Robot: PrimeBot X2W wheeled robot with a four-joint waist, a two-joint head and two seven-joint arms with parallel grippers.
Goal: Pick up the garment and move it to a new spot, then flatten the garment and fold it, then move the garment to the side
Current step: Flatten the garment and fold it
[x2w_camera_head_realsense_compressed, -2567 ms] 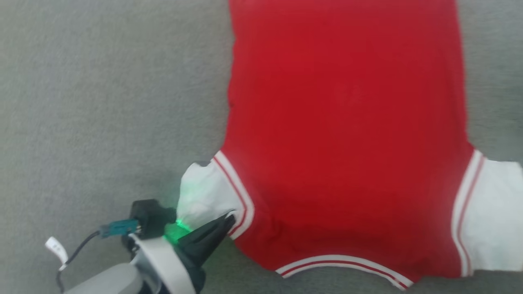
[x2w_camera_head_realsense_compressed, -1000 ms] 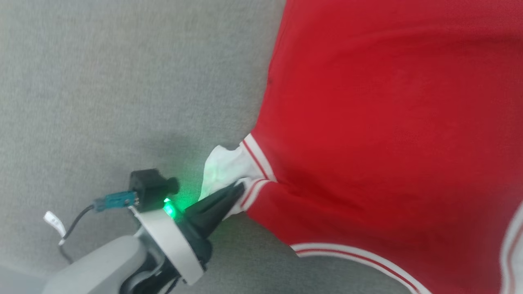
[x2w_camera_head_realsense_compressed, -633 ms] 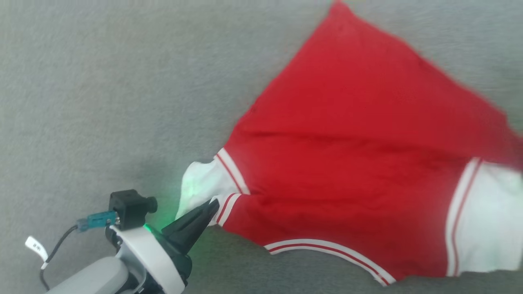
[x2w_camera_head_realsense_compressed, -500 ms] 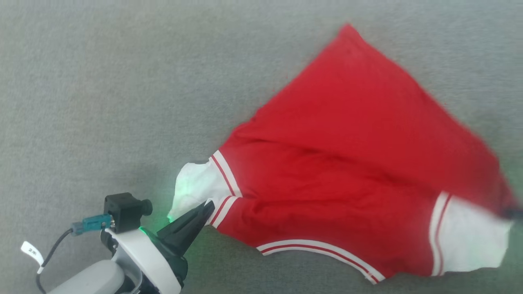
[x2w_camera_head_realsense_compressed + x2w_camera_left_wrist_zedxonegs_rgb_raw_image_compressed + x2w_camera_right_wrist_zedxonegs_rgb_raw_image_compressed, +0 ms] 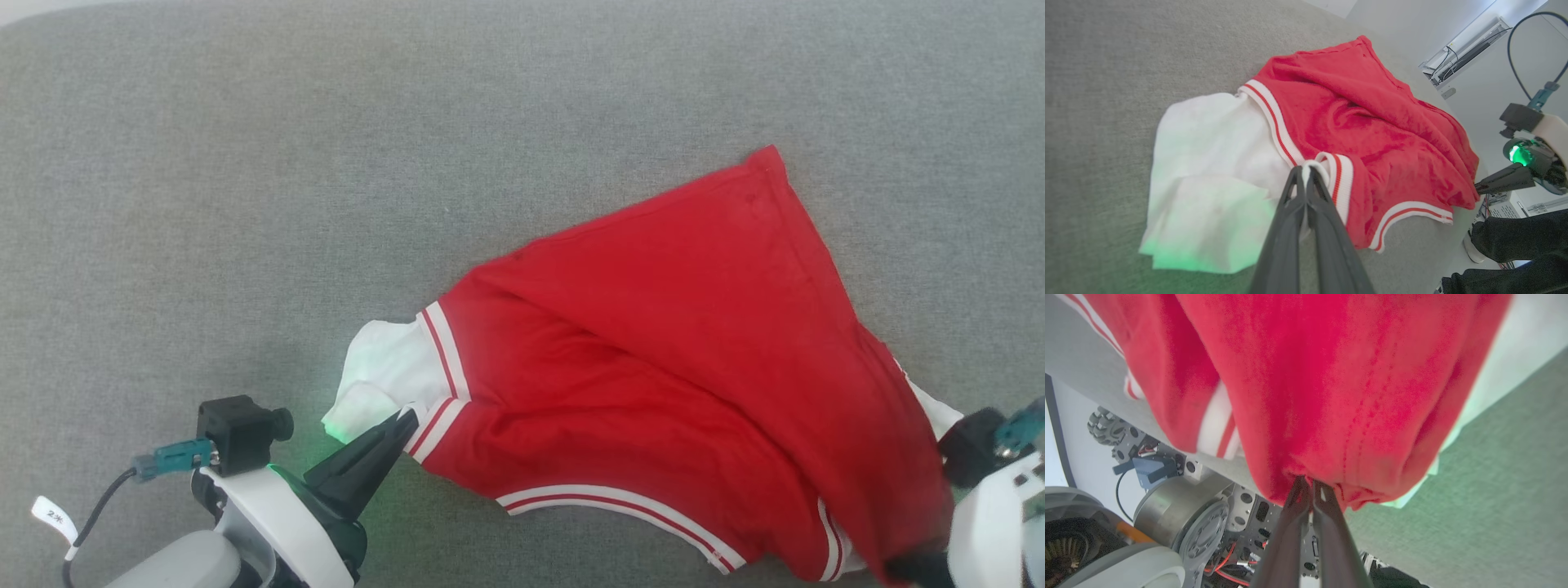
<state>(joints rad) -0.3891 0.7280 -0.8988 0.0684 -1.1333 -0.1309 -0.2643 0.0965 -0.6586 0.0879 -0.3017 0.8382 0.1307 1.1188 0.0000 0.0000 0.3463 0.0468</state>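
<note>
The garment [image 5: 653, 351] is a red jersey with white sleeves and striped trim, lying bunched on the grey surface [image 5: 245, 204]. My left gripper [image 5: 404, 420] is at the lower left, shut on the striped seam beside the white sleeve [image 5: 380, 376]. The left wrist view shows its tips [image 5: 1305, 169] pinching that trim. My right gripper [image 5: 902, 565] is at the lower right, shut on a red edge of the garment [image 5: 1310, 375]. The right wrist view shows its fingers [image 5: 1308, 481] closed on gathered red cloth, which hangs over them. The red body is doubled over itself on the right.
The grey surface spreads wide to the left and far side. Its near edge lies close to my right gripper, with my wheeled base [image 5: 1180, 522] below it. Beyond the table's right end, the left wrist view shows dark clothing and a pale shoe [image 5: 1472, 249].
The head camera has shifted. The garment's red body has been drawn toward the near right and folded over itself. My right gripper has come into view; the left still holds the sleeve seam.
</note>
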